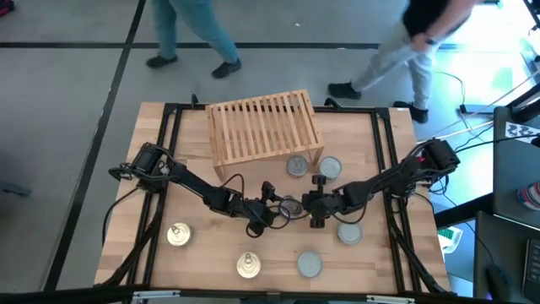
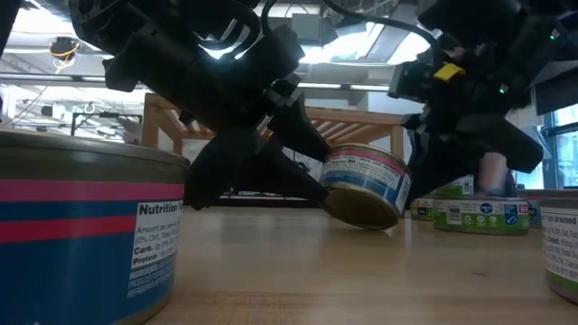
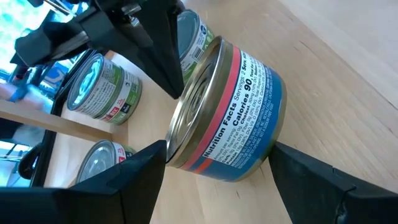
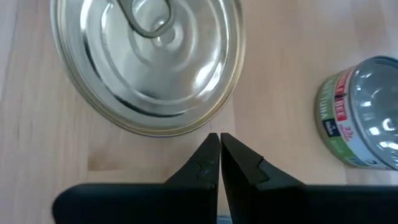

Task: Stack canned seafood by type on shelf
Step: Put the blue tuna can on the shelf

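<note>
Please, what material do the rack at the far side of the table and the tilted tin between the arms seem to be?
The rack: pale unfinished-looking wood, probably, with thin parallel slats. The tilted tin: metal, judging by its shiny ringed lid, wrapped in a printed blue and pink label, likely paper.

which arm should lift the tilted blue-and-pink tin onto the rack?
Left. The left gripper already has its jaws around the tilted tin. The right gripper is shut and empty beside it. The rack is empty.

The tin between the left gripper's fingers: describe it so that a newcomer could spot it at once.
Start at the slatted shelf, then look just in front of it, where both arms meet mid-table. The tin sits tilted between the left gripper fingers; unlike the green-labelled neighbours, its label is blue with a pink band.
</note>
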Motion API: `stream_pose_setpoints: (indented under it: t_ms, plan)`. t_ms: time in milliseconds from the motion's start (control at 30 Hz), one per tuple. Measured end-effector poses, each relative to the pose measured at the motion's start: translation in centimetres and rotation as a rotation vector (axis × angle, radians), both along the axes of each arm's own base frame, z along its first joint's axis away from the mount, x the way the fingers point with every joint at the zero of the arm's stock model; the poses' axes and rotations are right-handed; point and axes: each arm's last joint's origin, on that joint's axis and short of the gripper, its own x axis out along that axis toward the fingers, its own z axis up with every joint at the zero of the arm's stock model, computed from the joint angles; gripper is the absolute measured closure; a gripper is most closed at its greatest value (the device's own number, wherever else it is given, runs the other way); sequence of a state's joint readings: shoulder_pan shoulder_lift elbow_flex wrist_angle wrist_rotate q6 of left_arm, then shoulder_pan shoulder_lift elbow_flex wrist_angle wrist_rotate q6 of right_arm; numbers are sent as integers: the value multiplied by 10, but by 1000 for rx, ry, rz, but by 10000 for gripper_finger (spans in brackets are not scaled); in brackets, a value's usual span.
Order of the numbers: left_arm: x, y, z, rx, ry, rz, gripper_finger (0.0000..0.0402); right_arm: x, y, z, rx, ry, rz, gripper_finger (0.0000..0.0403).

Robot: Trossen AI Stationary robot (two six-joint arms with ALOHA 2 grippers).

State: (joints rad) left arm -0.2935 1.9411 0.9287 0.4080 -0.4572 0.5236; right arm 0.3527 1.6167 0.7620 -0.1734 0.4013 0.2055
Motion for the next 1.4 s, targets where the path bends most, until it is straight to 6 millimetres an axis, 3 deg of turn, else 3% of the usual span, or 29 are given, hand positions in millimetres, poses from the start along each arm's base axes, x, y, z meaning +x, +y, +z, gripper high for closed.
stream_pose_setpoints:
  t_ms: [733, 833, 1033, 1300, 1400]
  plan:
    - [0, 0, 1, 33, 0, -17, 122, 10, 5, 5, 88, -107, 34, 386]
    - [0, 0, 1, 57, 7, -33, 140, 10, 5, 5, 87, -107, 34, 386]
    - [0, 0, 0, 68, 16, -39, 212, 10, 5, 5, 87, -105, 34, 386]
    - [-1, -4, 0, 68, 16, -51, 213, 10, 5, 5, 86, -105, 33, 384]
    - [-2, -7, 0, 69, 15, -59, 213, 10, 5, 6, 88, -110, 33, 365]
